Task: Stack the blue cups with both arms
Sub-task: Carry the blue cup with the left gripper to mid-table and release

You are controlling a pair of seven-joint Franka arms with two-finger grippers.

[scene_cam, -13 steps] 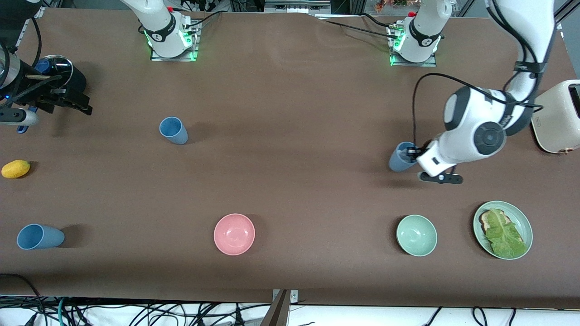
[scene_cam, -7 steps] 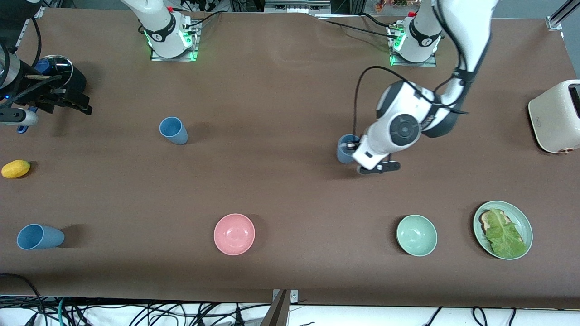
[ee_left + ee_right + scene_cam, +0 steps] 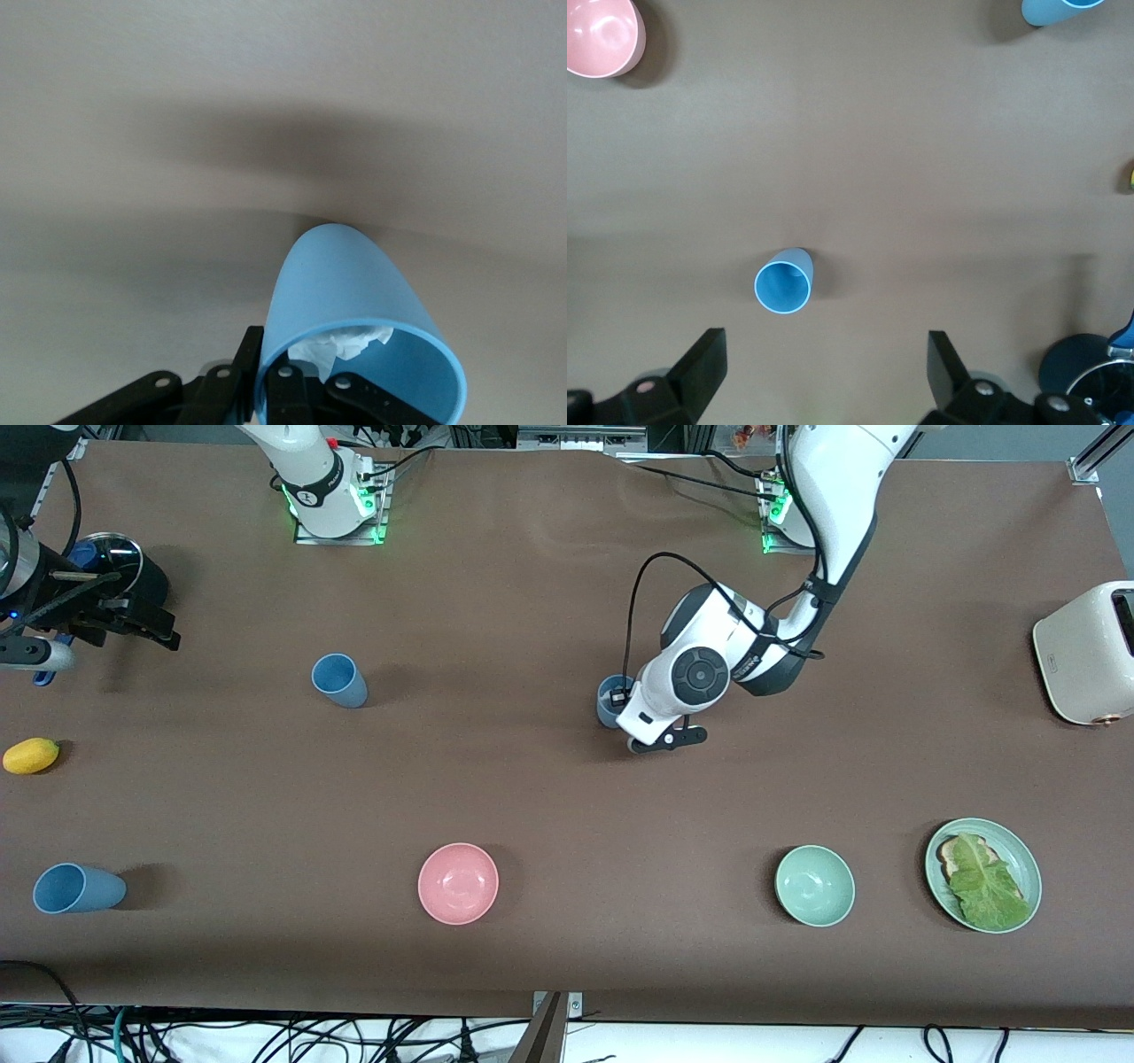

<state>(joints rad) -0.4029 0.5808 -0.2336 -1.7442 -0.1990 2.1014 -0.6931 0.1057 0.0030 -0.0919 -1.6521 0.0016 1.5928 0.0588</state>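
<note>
My left gripper is shut on the rim of a grey-blue cup over the middle of the table. In the left wrist view one finger is inside and one outside the cup, pinched by the left gripper; white crumpled paper lies in it. A sky blue cup stands upright nearer the right arm's end. Another blue cup stands upright near the table's front edge. My right gripper hangs open high above the table, beside the sky blue cup; it is in the front view.
A pink bowl and a pale green bowl sit near the front edge. A green plate with toast and lettuce lies beside the green bowl. A cream toaster stands at the left arm's end. A lemon and dark equipment sit at the right arm's end.
My left arm has carried the grey-blue cup from near the toaster toward the table's middle, closer to the upright sky blue cup. Nothing else has moved.
</note>
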